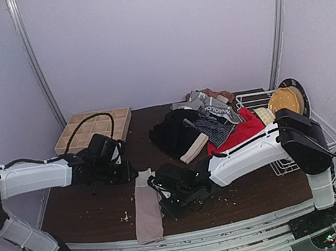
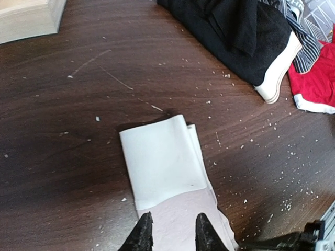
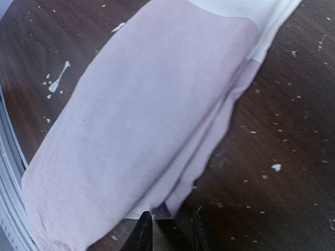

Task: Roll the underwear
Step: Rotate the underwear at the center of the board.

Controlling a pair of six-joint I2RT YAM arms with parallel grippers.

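Pink underwear (image 1: 147,208) flat on the table (image 1: 85,208)!
Left gripper (image 2: 174,234) and right gripper (image 3: 168,231) at its edges, jaws narrow, grip unclear.

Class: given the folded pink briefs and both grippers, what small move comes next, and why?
Probably lower the left gripper and pinch the pale pink briefs near the waistband to start the roll: the folded strip lies flat, unrolled, beneath it, and the right gripper sits at the strip's side edge.

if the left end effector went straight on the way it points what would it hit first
Most likely the pale pink underwear: the left end effector points right at it, though the gap is hard to judge.
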